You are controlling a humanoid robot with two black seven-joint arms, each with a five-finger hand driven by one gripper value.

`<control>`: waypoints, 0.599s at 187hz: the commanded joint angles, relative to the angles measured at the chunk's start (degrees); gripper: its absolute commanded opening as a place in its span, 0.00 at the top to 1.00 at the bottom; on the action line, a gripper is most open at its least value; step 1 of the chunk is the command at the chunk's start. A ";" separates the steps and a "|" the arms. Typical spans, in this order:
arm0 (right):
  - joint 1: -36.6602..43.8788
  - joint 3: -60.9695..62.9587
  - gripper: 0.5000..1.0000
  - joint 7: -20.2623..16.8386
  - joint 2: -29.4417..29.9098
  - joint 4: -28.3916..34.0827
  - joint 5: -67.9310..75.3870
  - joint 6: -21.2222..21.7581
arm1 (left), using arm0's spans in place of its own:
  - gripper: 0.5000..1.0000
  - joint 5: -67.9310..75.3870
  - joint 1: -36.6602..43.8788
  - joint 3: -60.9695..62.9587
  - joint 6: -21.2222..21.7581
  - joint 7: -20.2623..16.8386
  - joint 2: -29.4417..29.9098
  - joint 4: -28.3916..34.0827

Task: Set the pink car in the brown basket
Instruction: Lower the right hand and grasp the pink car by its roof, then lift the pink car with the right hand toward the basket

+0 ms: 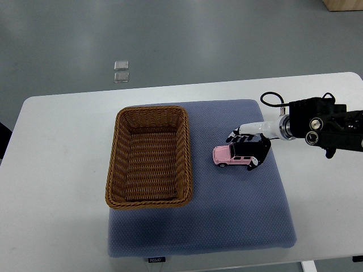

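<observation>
Pink car [231,156] sits under right hand [250,148], near wicker basket's [148,157] right rim.

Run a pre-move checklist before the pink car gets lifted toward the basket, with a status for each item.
1. Right hand at the pink car: ok, it sits over the car's right end.
2. Fingers closed firmly on the car: cannot tell from this view.
3. Car lifted off the blue mat: not ok, it appears to rest on the mat.
4. Brown basket empty: ok, nothing shows inside.
5. Path from the car leftward to the basket: ok, only bare mat between them.
6. Left hand clear of the work: ok, it is not in view.
</observation>
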 commanded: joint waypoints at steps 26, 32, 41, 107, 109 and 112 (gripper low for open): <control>-0.30 0.00 0.49 0.09 0.41 -0.21 -0.47 -0.68 | 0.00 0.00 0.00 0.00 -0.01 0.00 0.00 0.00; -0.30 0.00 0.55 0.09 0.32 -0.21 -0.56 -0.68 | 0.00 0.00 0.00 0.00 -0.01 0.00 0.00 0.00; -0.30 0.00 0.60 0.09 0.32 -0.12 -0.65 -0.68 | 0.00 0.00 0.00 0.00 -0.01 0.00 0.00 0.00; -0.12 0.00 1.00 0.53 0.32 -0.03 -2.32 -0.33 | 0.00 0.00 0.00 0.00 -0.01 0.00 0.00 0.00; -0.12 0.00 1.00 0.53 0.23 -0.03 -2.32 -0.33 | 0.00 0.00 0.00 0.00 -0.01 0.00 0.00 0.00; -0.12 0.00 1.00 0.53 0.23 -0.03 -2.32 -0.33 | 0.00 0.00 0.00 0.00 -0.01 0.00 0.00 0.00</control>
